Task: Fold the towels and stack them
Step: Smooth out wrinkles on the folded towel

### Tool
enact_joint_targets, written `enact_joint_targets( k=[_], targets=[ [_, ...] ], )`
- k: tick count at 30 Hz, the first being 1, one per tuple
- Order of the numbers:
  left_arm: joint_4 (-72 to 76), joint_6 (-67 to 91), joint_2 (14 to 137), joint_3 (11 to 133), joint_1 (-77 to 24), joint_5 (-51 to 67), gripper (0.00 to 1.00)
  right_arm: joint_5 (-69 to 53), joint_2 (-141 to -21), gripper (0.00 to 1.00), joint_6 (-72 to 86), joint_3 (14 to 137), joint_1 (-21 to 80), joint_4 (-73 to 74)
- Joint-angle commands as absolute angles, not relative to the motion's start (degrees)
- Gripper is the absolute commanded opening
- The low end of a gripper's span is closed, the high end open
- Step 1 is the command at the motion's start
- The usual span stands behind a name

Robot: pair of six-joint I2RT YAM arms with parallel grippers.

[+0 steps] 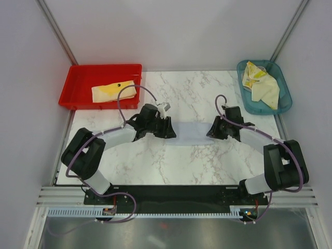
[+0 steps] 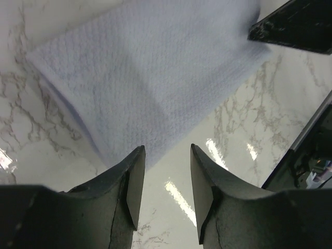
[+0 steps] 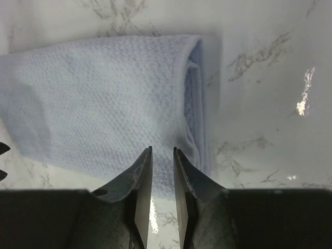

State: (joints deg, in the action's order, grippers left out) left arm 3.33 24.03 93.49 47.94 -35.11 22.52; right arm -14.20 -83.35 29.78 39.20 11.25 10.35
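Note:
A pale lavender-blue towel (image 1: 192, 133) lies folded flat on the marble table between my two grippers; it shows in the left wrist view (image 2: 150, 72) and the right wrist view (image 3: 104, 98). My left gripper (image 1: 171, 129) is open and empty at the towel's left end (image 2: 165, 155). My right gripper (image 1: 211, 130) hovers at the towel's right end (image 3: 162, 151), jaws a small gap apart, holding nothing. A folded cream-yellow towel (image 1: 114, 92) lies in the red bin (image 1: 78, 96). Crumpled yellow towels (image 1: 261, 85) lie in the teal basket (image 1: 282, 104).
The red bin stands at the table's back left, the teal basket at the back right. Grey walls enclose the table. The right gripper's fingertip shows at the top right of the left wrist view (image 2: 290, 26).

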Motion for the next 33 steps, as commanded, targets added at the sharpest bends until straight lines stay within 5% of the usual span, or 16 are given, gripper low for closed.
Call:
enact_joint_targets(
  k=[1,17,33],
  targets=[
    [0.36,24.44,89.65,55.8,-34.81,21.18,0.48,-16.69,-80.95,0.31,28.74,42.8,11.16,10.1],
    [-0.35,22.5,106.08,62.84,-27.34,20.48,0.47,-20.48,-86.13,0.32,28.13,36.21,10.99,7.03],
    [-0.79,21.97,98.79,63.99,-26.98,26.98,0.46,-23.73,-78.31,0.31,25.49,39.82,10.99,16.08]
  ],
)
